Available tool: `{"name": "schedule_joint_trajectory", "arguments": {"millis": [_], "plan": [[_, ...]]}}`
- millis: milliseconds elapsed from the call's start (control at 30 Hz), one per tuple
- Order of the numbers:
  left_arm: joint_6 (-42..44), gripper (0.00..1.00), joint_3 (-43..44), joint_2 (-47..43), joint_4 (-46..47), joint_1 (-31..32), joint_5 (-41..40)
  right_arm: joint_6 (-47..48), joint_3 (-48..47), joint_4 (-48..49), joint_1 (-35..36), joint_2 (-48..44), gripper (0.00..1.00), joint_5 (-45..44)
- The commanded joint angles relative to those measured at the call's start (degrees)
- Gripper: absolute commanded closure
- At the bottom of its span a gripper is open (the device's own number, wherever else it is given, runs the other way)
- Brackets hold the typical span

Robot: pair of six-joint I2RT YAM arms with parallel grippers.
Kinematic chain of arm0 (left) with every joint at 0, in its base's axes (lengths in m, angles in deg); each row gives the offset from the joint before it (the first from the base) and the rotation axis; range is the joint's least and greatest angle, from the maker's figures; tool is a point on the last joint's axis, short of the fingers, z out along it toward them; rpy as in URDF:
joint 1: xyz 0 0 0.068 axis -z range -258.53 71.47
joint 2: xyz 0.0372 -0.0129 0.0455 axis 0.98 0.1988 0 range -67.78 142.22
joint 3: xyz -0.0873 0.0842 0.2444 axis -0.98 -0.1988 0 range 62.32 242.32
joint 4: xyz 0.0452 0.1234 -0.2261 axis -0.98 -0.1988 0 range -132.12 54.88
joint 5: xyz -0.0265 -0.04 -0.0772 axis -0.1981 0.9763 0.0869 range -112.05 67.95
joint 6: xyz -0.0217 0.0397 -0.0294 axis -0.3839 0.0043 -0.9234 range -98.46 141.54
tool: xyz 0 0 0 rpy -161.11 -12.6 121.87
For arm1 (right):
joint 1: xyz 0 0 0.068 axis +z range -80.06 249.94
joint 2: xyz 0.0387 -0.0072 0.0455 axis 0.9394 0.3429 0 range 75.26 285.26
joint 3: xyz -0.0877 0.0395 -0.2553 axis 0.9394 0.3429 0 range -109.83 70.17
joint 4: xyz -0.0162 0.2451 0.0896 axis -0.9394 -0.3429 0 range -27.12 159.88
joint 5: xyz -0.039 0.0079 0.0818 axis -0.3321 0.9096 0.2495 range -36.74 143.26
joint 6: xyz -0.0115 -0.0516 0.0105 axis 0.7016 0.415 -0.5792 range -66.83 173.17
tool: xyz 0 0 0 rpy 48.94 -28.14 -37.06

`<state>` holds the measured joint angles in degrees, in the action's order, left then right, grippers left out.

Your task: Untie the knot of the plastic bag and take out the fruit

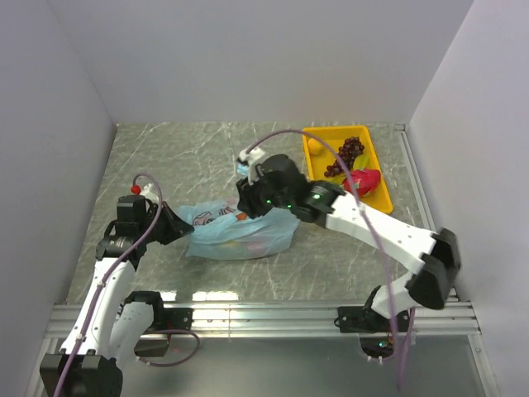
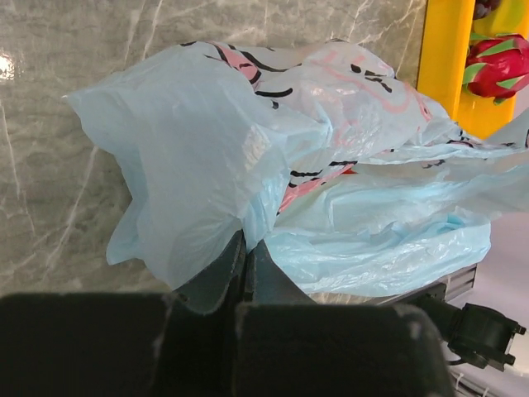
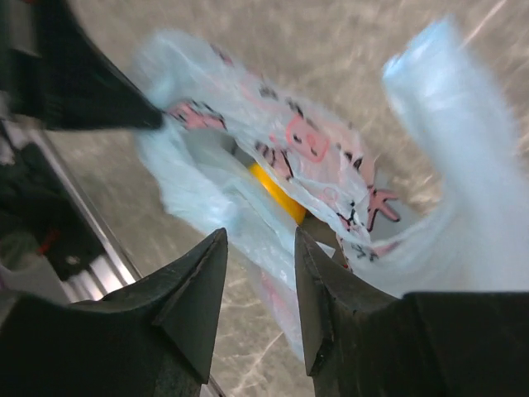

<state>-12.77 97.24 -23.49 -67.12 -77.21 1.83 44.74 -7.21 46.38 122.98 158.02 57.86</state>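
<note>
Mid-table, slumped on its side, the plastic bag (image 1: 240, 236), well left of the yellow tray (image 1: 313, 165) holding the grape bunch (image 1: 351, 150) and dragon fruit (image 1: 364, 180). Clamped at its left end by the left gripper (image 2: 245, 251), jaws pressed together on a fold of the thin film. Judged an anchor, to stop so light a bag sliding or lifting whole during work at the other end.

Close above the far right part of the bag, the right gripper (image 3: 260, 240), jaws a little apart with nothing seen between the tips, pointed down at the crumpled printed side. Just right of it, a blurred upright strip (image 3: 450, 132) of the same pale blue film, possibly a handle loop drawn up; impossible to say by what.

No tied lump to be made out in any view, so cannot tell where the knot sits, or whether undone.

Inside the bag, the fruit (image 3: 277, 197): a yellow-orange curve showing through a gap in the folds below the right gripper, plus red and orange tints through the film from above. None out on the table (image 1: 182, 157).

Probably at the opening stage, with removal all to come. Worth minding: film tearing under opposed pulls, round fruit rolling off once freed.
</note>
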Motion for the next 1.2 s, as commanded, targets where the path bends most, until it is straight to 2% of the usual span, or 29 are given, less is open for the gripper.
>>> {"name": "schedule_joint_trajectory", "arguments": {"millis": [0, 100, 267, 433, 567, 733, 867, 933, 967, 1000, 1100, 1167], "plan": [[-0.41, 0.99, 1.38, -0.97, -2.09, 0.17, -0.24, 0.17, 1.61, -1.19, 0.75, 4.76, 0.55, 2.34], [-0.06, 0.99, 1.21, -1.05, -1.48, 0.17, 0.47, -2.99, 8.28, 1.17, 0.93, 7.59, 0.55, 0.5], [-1.55, 0.99, 0.86, -0.87, 0.19, 0.17, 0.29, -7.83, 18.39, 2.6, 3.73, 6.63, 0.55, -0.91], [-5.32, 0.99, -0.64, 0.0, 3.35, 0.17, -1.64, -8.62, 22.18, 1.45, 9.97, 3.81, 0.55, 2.42], [-7.09, 0.99, -1.52, 0.79, 4.85, 0.17, -1.38, -10.38, 25.35, 3.28, 10.77, 4.69, 0.55, 4.54], [-6.22, 0.97, 0.06, -0.43, 4.68, 0.17, -2.08, -8.11, 23.25, 2.86, 11.04, 5.65, 0.54, 8.75], [-4.98, 0.97, 0.68, -0.35, 4.24, 0.17, -2.26, -5.99, 15.97, -2.85, 10.86, 5.31, 0.53, 8.06], [-4.2, 1.0, 0.33, -0.52, 3.54, 0.17, -2.0, -5.73, 12.71, -4.78, 10.95, 3.21, 0.52, 5.78], [-3.93, 1.0, 0.15, -0.61, 3.1, 0.17, -1.99, -5.9, 9.3, -6.53, 10.86, 2.67, 0.48, 4.29], [-3.67, 0.99, -0.2, -0.79, 2.48, 0.17, -1.99, -6.34, 7.88, -7.16, 10.95, 2.15, 0.47, 0.45], [-3.31, 1.0, -0.38, -1.22, 1.34, 0.17, -0.95, -9.32, 5.32, -7.08, 10.07, 0.12, 0.46, -6.33], [-3.14, 0.99, 0.06, -1.23, 0.29, 0.17, -0.41, -11.43, 5.14, -6.2, 8.76, 0.73, 0.46, -7.15]]}}
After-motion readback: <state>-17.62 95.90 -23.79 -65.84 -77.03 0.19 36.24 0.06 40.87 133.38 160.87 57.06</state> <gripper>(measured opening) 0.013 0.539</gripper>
